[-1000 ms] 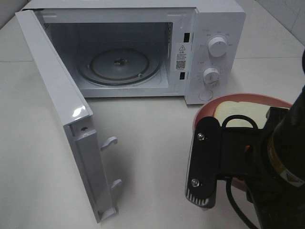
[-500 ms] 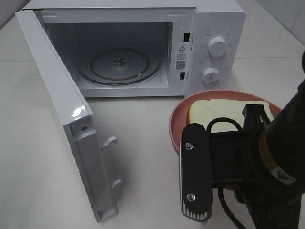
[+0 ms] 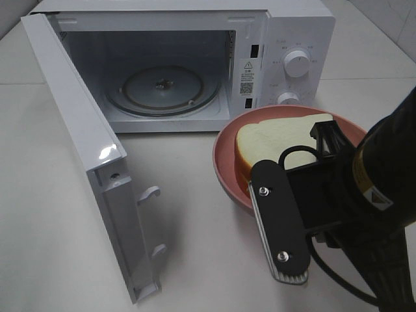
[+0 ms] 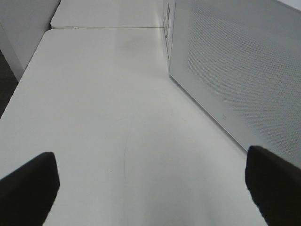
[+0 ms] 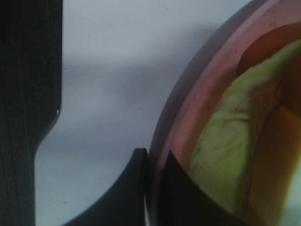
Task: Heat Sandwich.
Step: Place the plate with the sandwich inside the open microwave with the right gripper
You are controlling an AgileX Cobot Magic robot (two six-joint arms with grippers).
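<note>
- Gripping a pink plate [image 3: 224,166] by its rim, the right hand [image 5: 154,188] is clamped on it at 4 o'clock in the high view.
- The sandwich [image 3: 273,140] lies on the plate, just in front of the white microwave [image 3: 299,26] at 12 o'clock.
- The door [image 3: 78,130] stands open toward 8 o'clock, showing the glass turntable [image 3: 162,88].
- The left hand [image 4: 151,188] has its fingers wide apart above the white desk [image 4: 117,94], beside the microwave's open door.
</note>
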